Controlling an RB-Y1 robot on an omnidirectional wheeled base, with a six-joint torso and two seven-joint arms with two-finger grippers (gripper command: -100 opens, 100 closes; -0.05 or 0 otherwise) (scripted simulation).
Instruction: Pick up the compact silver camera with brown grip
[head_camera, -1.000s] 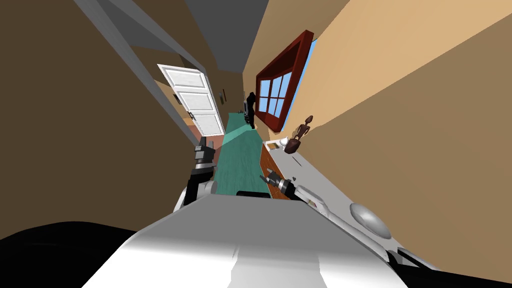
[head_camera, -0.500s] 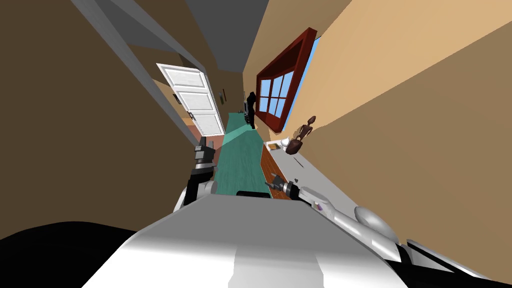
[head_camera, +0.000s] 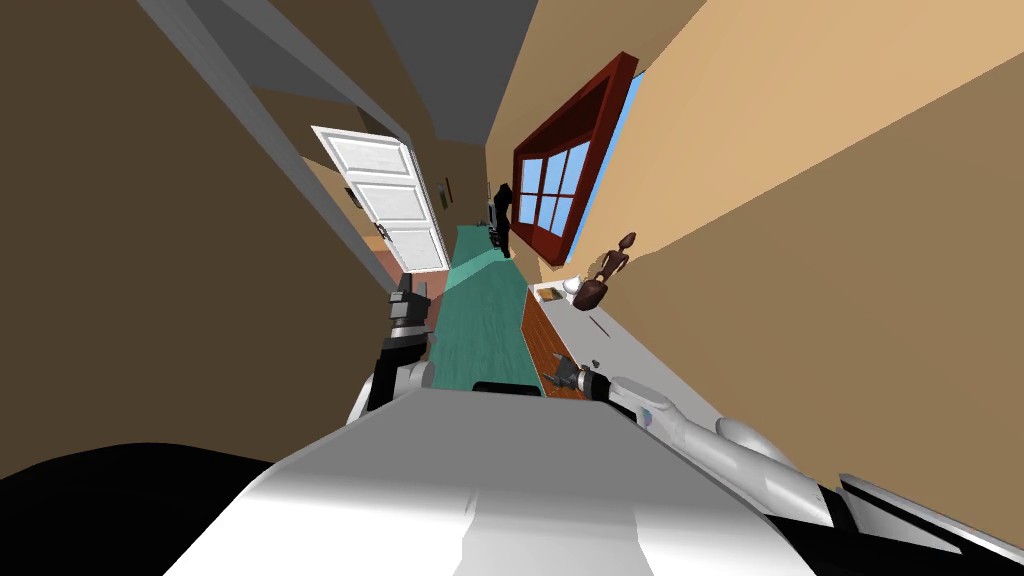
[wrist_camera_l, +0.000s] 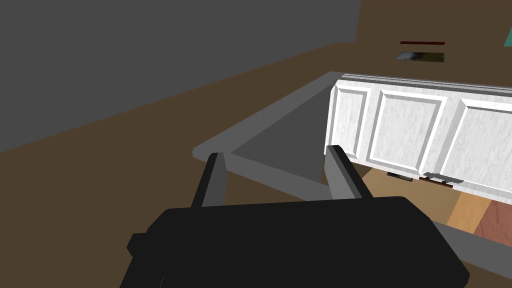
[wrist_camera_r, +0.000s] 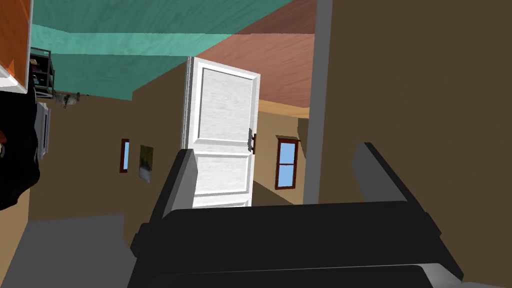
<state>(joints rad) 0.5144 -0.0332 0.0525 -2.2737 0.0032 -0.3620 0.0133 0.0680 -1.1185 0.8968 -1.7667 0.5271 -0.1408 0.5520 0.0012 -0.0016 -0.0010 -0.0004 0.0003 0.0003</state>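
A long white tabletop (head_camera: 634, 352) with a brown wooden front runs along the right wall. At its far end lies a small pale and tan object (head_camera: 548, 293), too small to tell whether it is the camera. A tiny dark item (head_camera: 594, 362) sits on the top just beyond my right gripper (head_camera: 553, 378). That gripper hovers at the table's front edge, and the right wrist view shows it (wrist_camera_r: 276, 150) open with nothing between its fingers. My left gripper (head_camera: 405, 291) is raised in front of my chest over the teal floor, open and holding nothing (wrist_camera_l: 274, 152).
A brown figurine (head_camera: 600, 275) and a white round thing (head_camera: 570, 287) stand at the table's far end. A teal floor strip (head_camera: 480, 320) leads down the corridor to a white door (head_camera: 385, 200). A red-framed window (head_camera: 560, 170) is in the right wall.
My right arm has drawn back along the table's front edge, bringing its gripper nearer my chest. The left arm has stayed still.
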